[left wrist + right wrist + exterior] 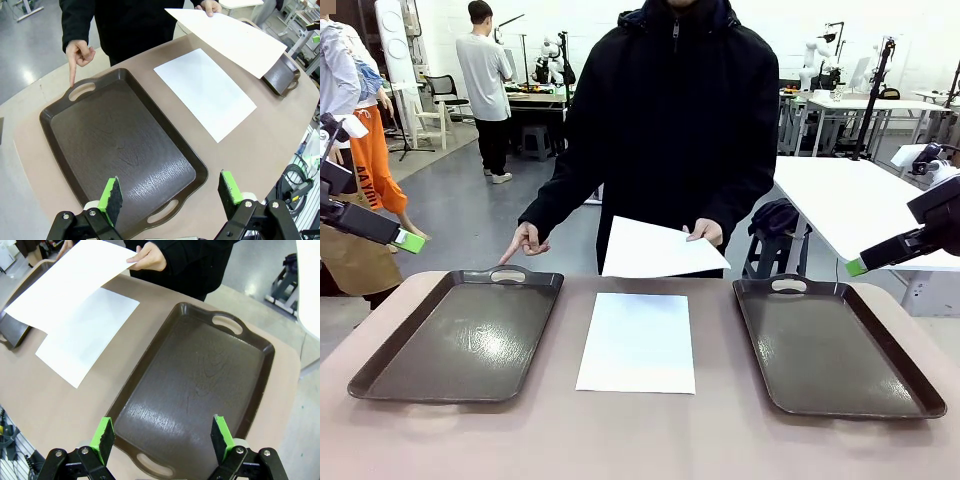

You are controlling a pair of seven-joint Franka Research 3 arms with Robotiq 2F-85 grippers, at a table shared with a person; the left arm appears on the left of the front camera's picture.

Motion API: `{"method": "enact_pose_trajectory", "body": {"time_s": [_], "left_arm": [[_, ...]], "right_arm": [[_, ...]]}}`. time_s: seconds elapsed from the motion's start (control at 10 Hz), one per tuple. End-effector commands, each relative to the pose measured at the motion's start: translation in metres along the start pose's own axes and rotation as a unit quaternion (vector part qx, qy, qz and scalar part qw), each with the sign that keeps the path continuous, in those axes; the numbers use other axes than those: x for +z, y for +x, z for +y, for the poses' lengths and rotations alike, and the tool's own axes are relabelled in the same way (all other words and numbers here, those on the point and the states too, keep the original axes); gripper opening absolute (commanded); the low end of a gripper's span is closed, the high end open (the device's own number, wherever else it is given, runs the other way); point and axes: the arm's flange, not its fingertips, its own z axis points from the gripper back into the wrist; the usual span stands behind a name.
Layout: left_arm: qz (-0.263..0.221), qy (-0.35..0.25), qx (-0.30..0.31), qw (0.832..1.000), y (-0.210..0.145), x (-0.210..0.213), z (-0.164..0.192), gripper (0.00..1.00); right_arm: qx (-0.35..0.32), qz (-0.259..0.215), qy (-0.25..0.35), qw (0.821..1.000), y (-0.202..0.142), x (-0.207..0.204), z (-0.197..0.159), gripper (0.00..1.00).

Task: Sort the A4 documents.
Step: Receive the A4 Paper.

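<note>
A4 document [638, 342] laid mid-table [640, 440], long axis toward person; left end effector [171, 190], right end effector [163, 431] held released, seemingly neither nearer.

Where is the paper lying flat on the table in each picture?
Front view: flat sheet in the middle, between the left tray and the right tray.
Left wrist view: upper right, beside the left tray.
Right wrist view: upper left, beside the right tray.
Shared landmark: the held sheet, over its far end.
</note>
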Motion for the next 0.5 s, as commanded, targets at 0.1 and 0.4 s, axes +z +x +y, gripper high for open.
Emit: {"method": "enact_pose_trajectory", "body": {"time_s": [0.1,0.4], "left_arm": [[-0.002,-0.004,0.0,1.0,0.0,0.0,0.0,1.0],[0.011,-0.013,-0.007,1.0,0.008,-0.016,0.001,1.0]], "right_arm": [[-0.001,0.0,0.004,1.0,0.0,-0.001,0.0,1.0],[-0.001,0.0,0.004,1.0,0.0,-0.001,0.0,1.0]]}}
